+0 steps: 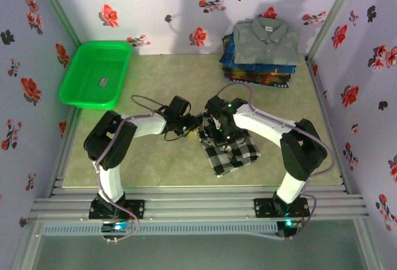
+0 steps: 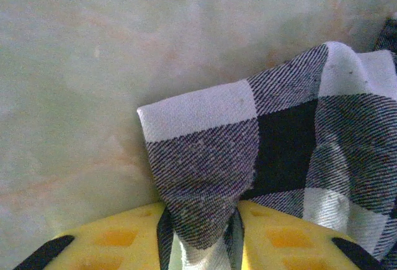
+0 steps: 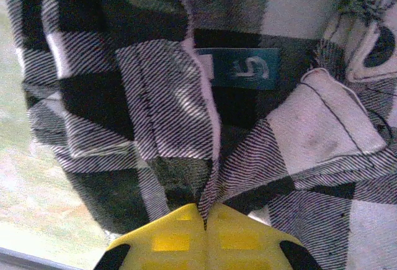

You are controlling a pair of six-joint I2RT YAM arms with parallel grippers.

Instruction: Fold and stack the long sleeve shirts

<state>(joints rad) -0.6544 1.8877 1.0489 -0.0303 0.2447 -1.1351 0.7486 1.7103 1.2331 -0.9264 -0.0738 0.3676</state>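
The green plastic basket (image 1: 94, 74) sits at the back left of the desk (image 1: 161, 77), and all I can see in it is one small grey oblong (image 1: 103, 82) lying on its floor, too small to tell what it is. At the back right is a stack of folded shirts (image 1: 257, 71), blue and dark patterned ones underneath and a plain grey shirt (image 1: 265, 40) squared off on top, collar toward the flowered wall (image 1: 186, 3); there is a small pale tag inside its collar that I cannot read from here. The black-and-white checked shirt (image 1: 232, 149) lies bunched on the desk near the front, a little right of middle, with both arms bent over its upper left edge. The left gripper (image 2: 200, 226) is closing its yellow jaws on a corner of the checked cloth (image 2: 279, 133), which folds down between them while the rest lies on the pale marbled surface. The right gripper (image 3: 206, 211) has its jaws pressed tight together at the collar opening, a fold of the checked cloth (image 3: 155, 96) running into the seam between them. Just above them, inside the neck, is a teal label (image 3: 239, 68) with one pale character that looks like an S; nothing more of it is legible.
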